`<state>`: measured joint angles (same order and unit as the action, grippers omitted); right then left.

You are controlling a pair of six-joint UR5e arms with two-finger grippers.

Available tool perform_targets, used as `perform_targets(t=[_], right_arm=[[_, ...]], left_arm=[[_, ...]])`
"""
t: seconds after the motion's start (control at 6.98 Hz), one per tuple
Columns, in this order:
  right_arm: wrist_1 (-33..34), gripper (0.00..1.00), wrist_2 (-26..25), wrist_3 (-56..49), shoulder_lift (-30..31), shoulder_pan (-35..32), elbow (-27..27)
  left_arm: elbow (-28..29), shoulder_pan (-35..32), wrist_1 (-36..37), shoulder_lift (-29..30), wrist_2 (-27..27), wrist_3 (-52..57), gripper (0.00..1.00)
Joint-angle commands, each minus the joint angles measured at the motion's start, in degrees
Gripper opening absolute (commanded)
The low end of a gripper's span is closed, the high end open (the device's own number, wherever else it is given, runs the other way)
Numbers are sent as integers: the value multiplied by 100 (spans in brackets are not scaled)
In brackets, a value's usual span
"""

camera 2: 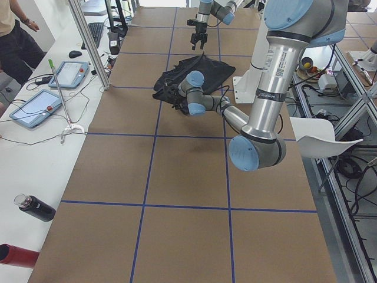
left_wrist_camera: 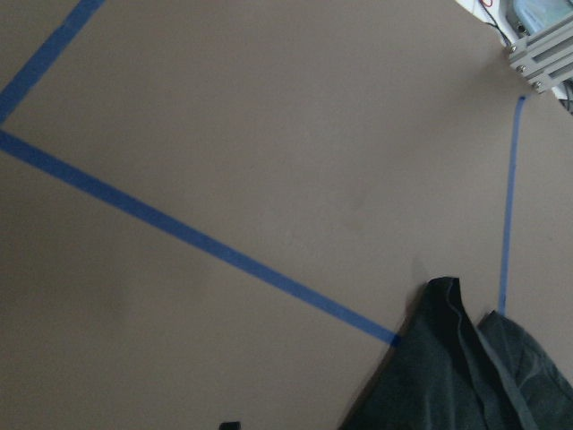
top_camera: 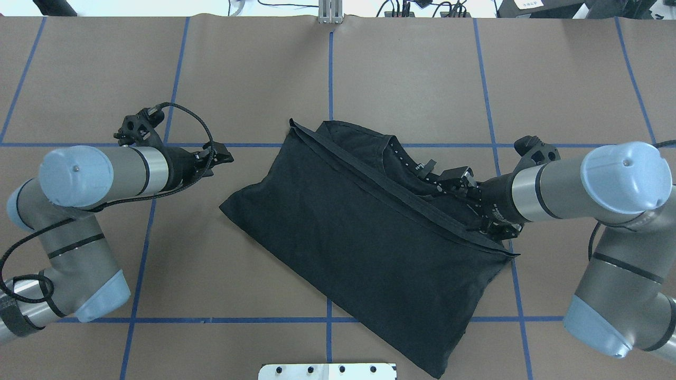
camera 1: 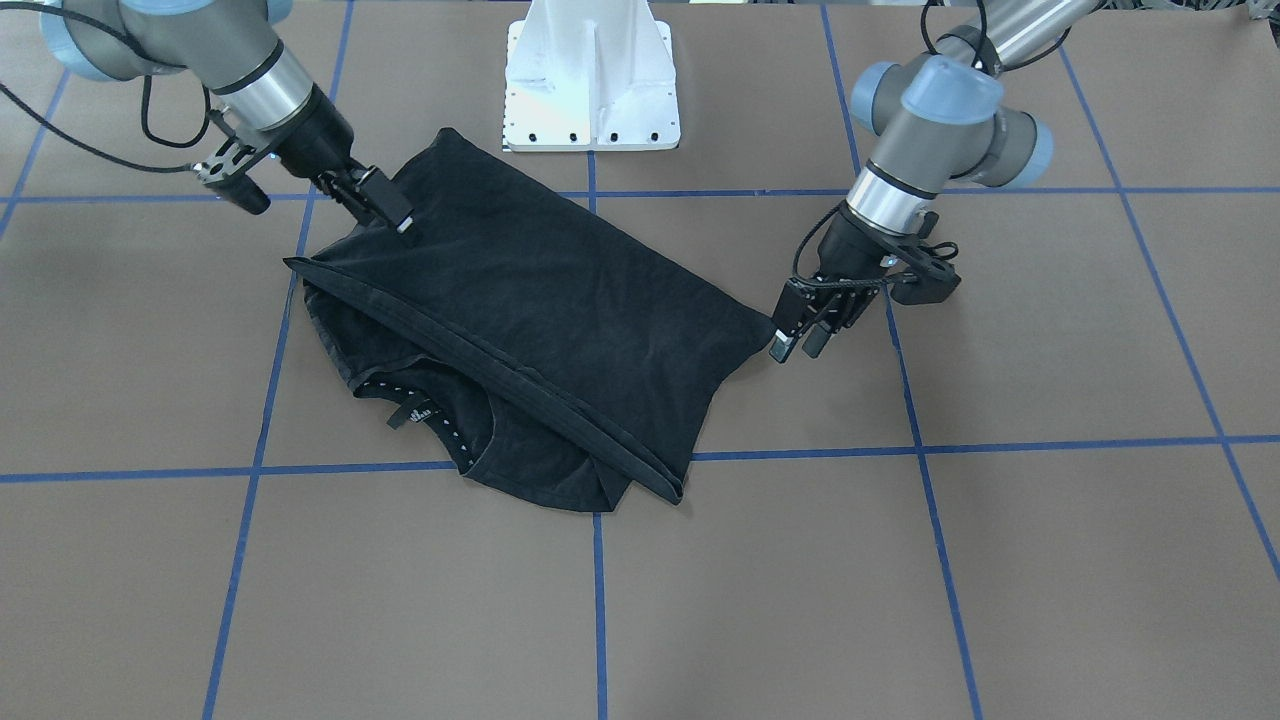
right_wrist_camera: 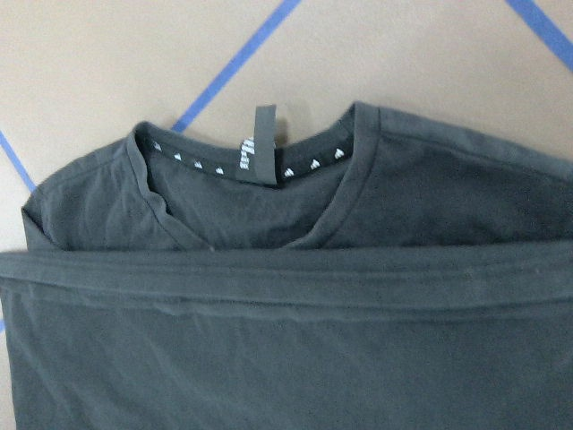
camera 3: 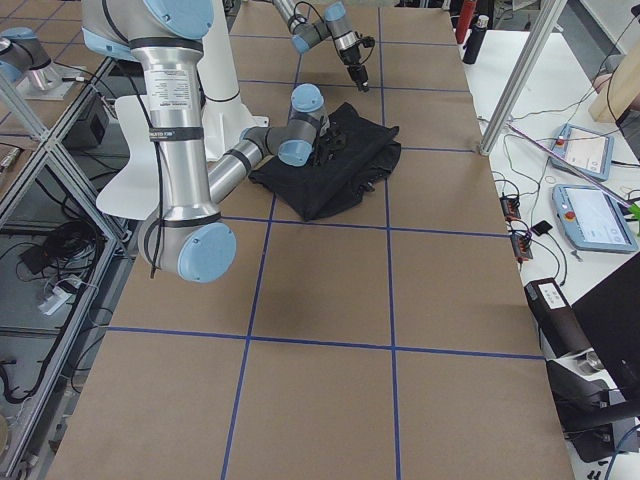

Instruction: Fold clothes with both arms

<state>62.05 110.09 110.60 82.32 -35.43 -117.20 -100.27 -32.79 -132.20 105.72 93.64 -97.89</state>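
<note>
The black T-shirt [camera 1: 560, 290] lies folded on the brown table, its hem [right_wrist_camera: 286, 278] laid across it and the collar with its label [right_wrist_camera: 261, 143] showing beyond; the chest print is hidden. It also shows in the overhead view [top_camera: 359, 237]. My right gripper [camera 1: 385, 208] hangs just over the shirt's edge by the collar [top_camera: 455, 180]; its jaws look open and hold nothing. My left gripper [camera 1: 799, 346] is open and empty, just off the shirt's opposite corner [top_camera: 226, 157]. The left wrist view shows only part of the shirt [left_wrist_camera: 457, 376], at one end of the folded hem.
The white pedestal base [camera 1: 592, 80] stands just behind the shirt. Blue tape lines [camera 1: 600, 600] grid the table. A side bench with tablets [camera 2: 35, 109], bottles [camera 2: 35, 207] and an aluminium post [camera 2: 88, 44] runs along the operators' side, where a person [camera 2: 15, 35] stands.
</note>
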Motion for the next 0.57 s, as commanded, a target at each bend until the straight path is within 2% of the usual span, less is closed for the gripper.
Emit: perform_targets(t=[0.0,0.14,0.43], right_arm=[[0,100,-75,-346,-84,-271,232],[0,100,-127,-355,-293,-298,441],[0,100,-224,-399,-304,-307,540]], left_arm=[[-273,474,712,-42,-232,-98,65],[-256,545,722,-77,-241,-133,65],[-238,607,722,-174,-416,-134,65]])
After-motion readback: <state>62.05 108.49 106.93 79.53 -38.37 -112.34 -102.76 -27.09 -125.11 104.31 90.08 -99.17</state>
